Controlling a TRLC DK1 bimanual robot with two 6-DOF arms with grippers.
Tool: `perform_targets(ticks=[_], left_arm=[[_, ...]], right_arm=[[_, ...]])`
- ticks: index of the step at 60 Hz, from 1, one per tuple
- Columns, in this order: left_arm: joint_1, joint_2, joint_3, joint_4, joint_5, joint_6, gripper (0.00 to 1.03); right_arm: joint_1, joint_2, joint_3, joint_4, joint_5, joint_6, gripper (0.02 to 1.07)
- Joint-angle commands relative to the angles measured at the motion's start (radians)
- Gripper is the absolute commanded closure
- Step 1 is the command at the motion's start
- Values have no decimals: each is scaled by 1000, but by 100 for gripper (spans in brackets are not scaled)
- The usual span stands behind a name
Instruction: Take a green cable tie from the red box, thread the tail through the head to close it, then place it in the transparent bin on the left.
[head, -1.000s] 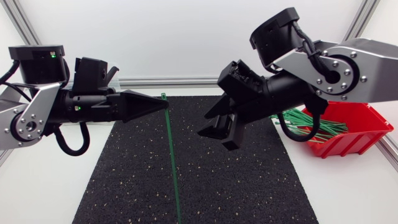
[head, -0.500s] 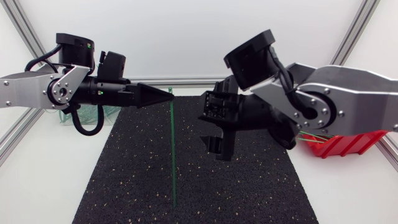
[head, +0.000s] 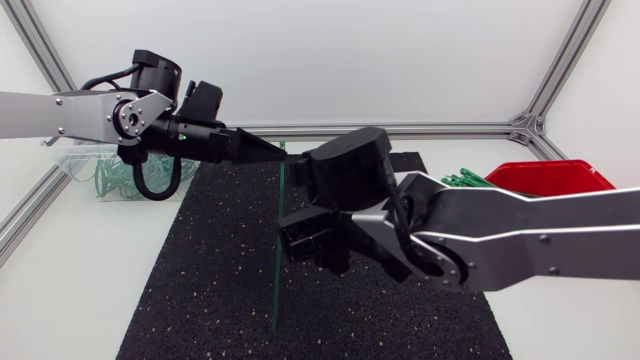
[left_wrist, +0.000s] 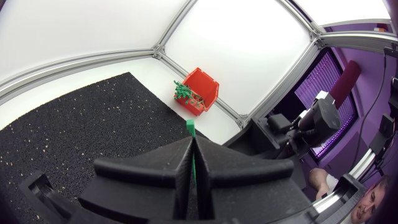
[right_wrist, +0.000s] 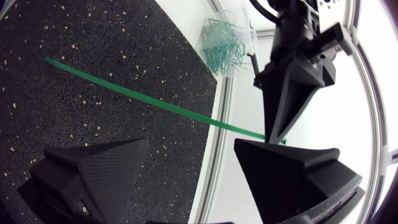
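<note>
My left gripper (head: 278, 150) is shut on the head end of a green cable tie (head: 279, 240), which hangs straight down over the black mat (head: 200, 280). In the left wrist view the tie's head (left_wrist: 190, 127) pokes out past the closed fingertips of the left gripper (left_wrist: 191, 142). Just to the right of the hanging strap, my right gripper (head: 305, 240) stands open and holds nothing. From the right wrist the tie (right_wrist: 155, 102) runs across ahead of the right gripper (right_wrist: 191, 146), up to the left gripper (right_wrist: 283, 127). The red box (head: 550, 175) sits at the right, the transparent bin (head: 105, 170) at the left.
More green ties (head: 465, 181) stick out of the red box's left side. The bin (right_wrist: 224, 40) holds several looped green ties. Aluminium frame rails (head: 440, 128) run along the table's back and sides. My right arm's long link (head: 540, 240) spans the mat's right half.
My right arm has swung left and down to the hanging tie, and its fingers have opened wider. The left arm has come down and drawn back a little, still gripping the tie.
</note>
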Motion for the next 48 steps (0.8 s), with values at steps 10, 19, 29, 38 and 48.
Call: perform_targets(ticks=[10, 19, 29, 38, 48], left_arm=[[28, 56, 71, -53, 25, 37, 100], [34, 81, 100, -151, 25, 111, 100], [44, 89, 100, -174, 25, 137, 100], [42, 98, 98, -214, 27, 173, 100], [48, 105, 105, -233, 27, 187, 100]], right_arm=[[92, 91, -80, 137, 50, -170, 7], [131, 128, -121, 230, 76, -230, 12], [145, 166, -152, 328, 90, -305, 16], [151, 220, -172, 431, 101, -385, 16], [172, 223, -189, 442, 96, -406, 29]])
